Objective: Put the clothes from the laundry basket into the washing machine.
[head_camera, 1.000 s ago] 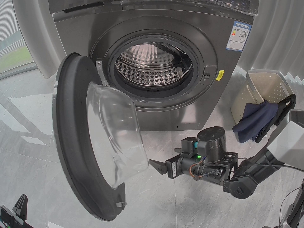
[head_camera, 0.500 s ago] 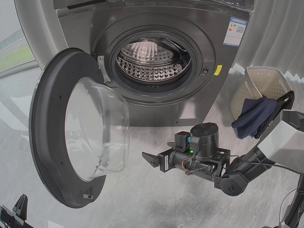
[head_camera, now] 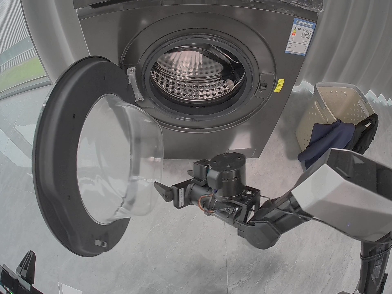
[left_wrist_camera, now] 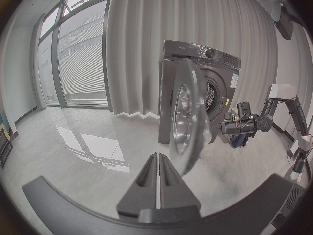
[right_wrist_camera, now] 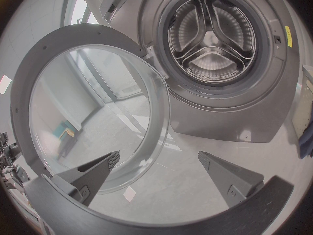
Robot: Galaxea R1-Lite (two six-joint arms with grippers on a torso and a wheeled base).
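The grey washing machine (head_camera: 196,29) stands with its round door (head_camera: 65,156) swung wide to the left. Its steel drum (head_camera: 198,76) holds no clothes. A beige laundry basket (head_camera: 326,99) sits on the floor to the machine's right. A dark blue garment (head_camera: 326,141) and a black one (head_camera: 365,129) hang over its rim. My right gripper (head_camera: 161,190) hovers low before the machine, open and holding nothing, its tip close to the door's glass bowl (head_camera: 118,160). In the right wrist view the open fingers (right_wrist_camera: 97,170) frame the door (right_wrist_camera: 91,115) and drum (right_wrist_camera: 212,36). My left gripper (left_wrist_camera: 158,167) is shut, far off to the left.
Pale curtains (head_camera: 355,33) hang behind the machine and basket. A window (head_camera: 16,62) is at the far left. Glossy grey floor tiles (head_camera: 183,258) stretch in front of the machine.
My right gripper has moved left, from in front of the machine to the door's glass. The door has swung further open. The head view itself has shifted a little.
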